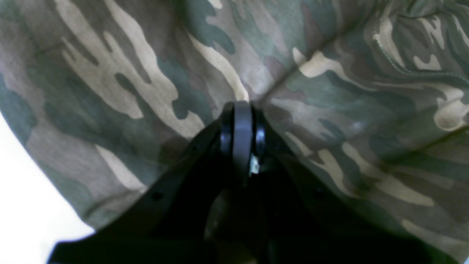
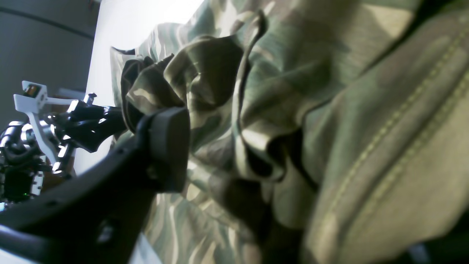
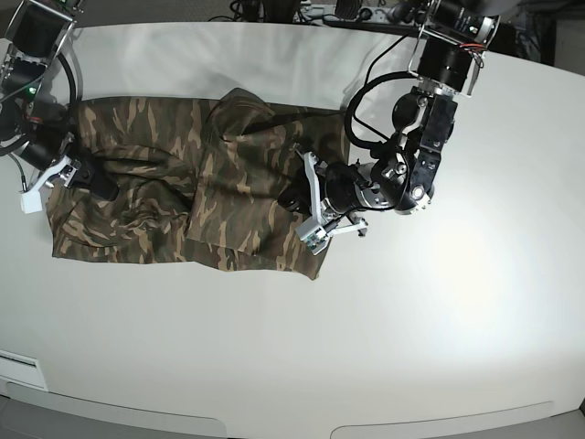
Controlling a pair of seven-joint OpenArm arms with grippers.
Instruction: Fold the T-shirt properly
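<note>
Fold partly done: camouflage-print cloth T-shirt lies bunched on your white bench. Left gripper clenched on its cloth; right gripper at the shirt's far edge, state unclear.

Left wrist view: the T-shirt runs past the top, right and bottom picture edges; its outline is only partly visible. The left gripper has its fingertips pressed into the cloth, contact hidden. Right wrist view: cloth blurred at close range; only one finger of the right gripper shows, the other hidden. Base view: collar too small to make out.
</note>
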